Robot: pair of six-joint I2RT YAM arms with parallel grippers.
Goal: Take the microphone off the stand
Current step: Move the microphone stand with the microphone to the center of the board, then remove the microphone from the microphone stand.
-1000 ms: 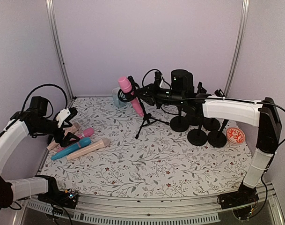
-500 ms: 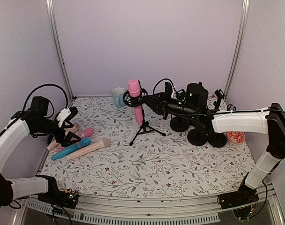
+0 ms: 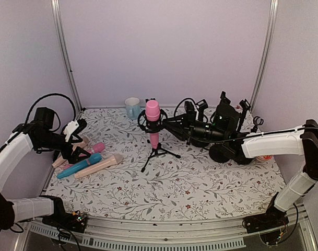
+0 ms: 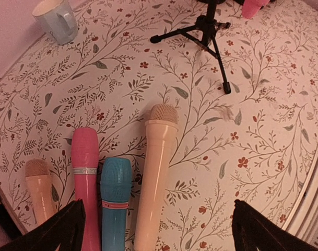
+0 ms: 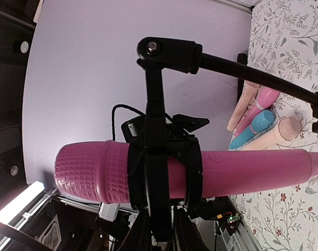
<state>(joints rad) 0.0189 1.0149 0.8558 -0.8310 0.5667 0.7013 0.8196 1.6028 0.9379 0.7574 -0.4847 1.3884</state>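
My right tool (image 3: 166,122) is pinched narrow on the black clip (image 5: 161,167) that rings the pink microphone (image 3: 152,114), so it grips the holder and not the microphone itself. I read that as setting down: the tripod stand (image 3: 157,151) has just been moved here, and the tool is about to let go of the clip. The microphone sits head up in that clip at the top of the stand, near the middle of the floral surface (image 3: 200,188), and it is not yet free. The tripod feet look to be down on the cloth, though I can't be sure from above.

My left tool (image 3: 78,142) hangs with its fingers spread wide over four loose microphones (image 4: 117,193) lying side by side at the left edge — well apart from the stand. Empty and open, it looks set to stay put, while the right is the arm meant to draw the microphone upward out of the clip. To do that it has to let go of the clip first.
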